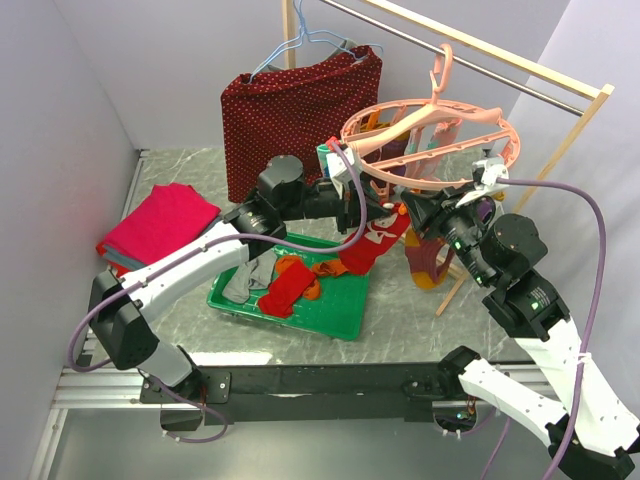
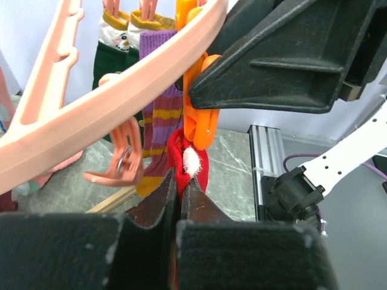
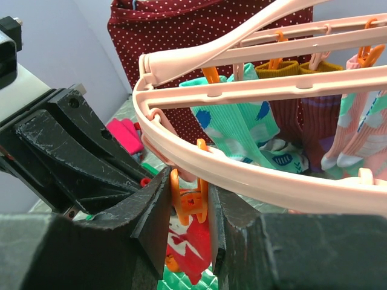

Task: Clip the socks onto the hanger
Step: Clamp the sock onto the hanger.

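left wrist | left jaws clenched on red sock (image 2: 201, 174) | right jaws pinching orange peg (image 3: 188, 202) under hanger rim (image 3: 260, 177)

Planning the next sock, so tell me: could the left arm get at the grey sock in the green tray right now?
Probably not yet. The grey sock lies uncovered in the green tray just below that arm, but the left gripper is shut on the red sock at the hanger.

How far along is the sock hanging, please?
Done: several socks clipped on the hanger. In hand: the left hand holds a red sock at an orange peg the right hand pinches. Left: a grey sock, orange sock and second red sock in the tray.
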